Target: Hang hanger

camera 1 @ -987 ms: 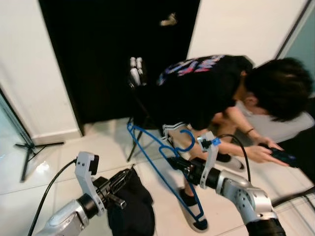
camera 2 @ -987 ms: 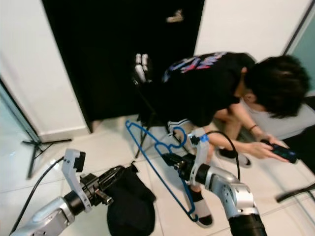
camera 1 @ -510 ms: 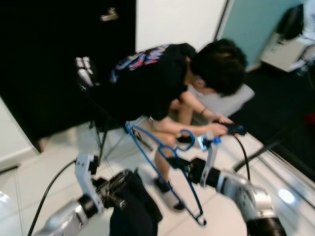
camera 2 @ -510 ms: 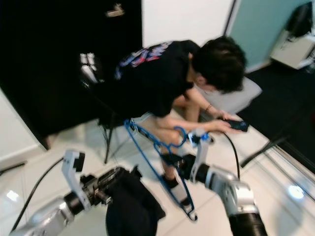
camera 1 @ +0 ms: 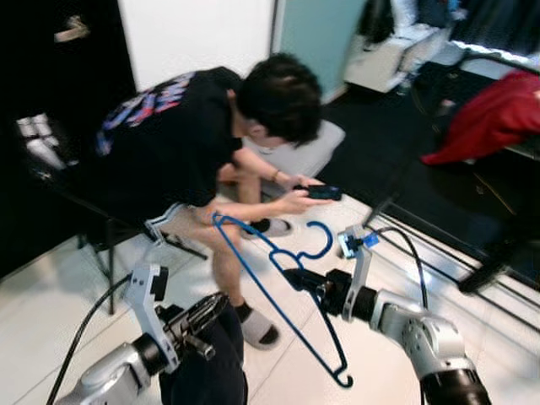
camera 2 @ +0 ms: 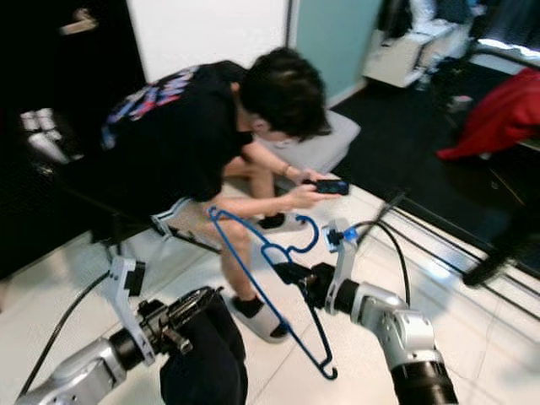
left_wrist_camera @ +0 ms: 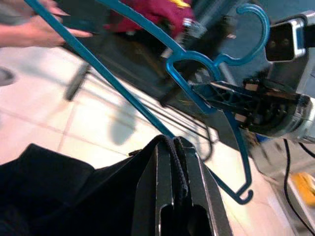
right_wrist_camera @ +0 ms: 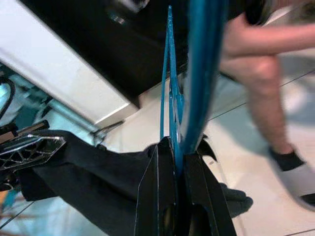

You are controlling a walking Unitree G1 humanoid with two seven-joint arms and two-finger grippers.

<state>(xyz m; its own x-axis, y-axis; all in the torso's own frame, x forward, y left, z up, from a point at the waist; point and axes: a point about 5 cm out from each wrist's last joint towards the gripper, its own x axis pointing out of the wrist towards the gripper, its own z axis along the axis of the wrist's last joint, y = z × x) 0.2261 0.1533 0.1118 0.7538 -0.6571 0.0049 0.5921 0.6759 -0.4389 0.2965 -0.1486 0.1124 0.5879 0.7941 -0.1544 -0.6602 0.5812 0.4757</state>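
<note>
A blue plastic hanger hangs in the air before me, its hook pointing up and right. My right gripper is shut on the hanger just below the hook; in the right wrist view its fingers clamp the blue bar. My left gripper is shut on the edge of a black garment that droops to the floor; in the left wrist view the cloth is pinched between the fingers, with the hanger beyond it.
A person sits bent forward on a black chair close in front, holding a phone, feet near the hanger. A red cloth lies over a dark rail at the right. White tile floor lies at the right.
The whole view has swung to the right, so the person has slid left and the dark room with the red cloth has come in. Both grippers keep their holds.
</note>
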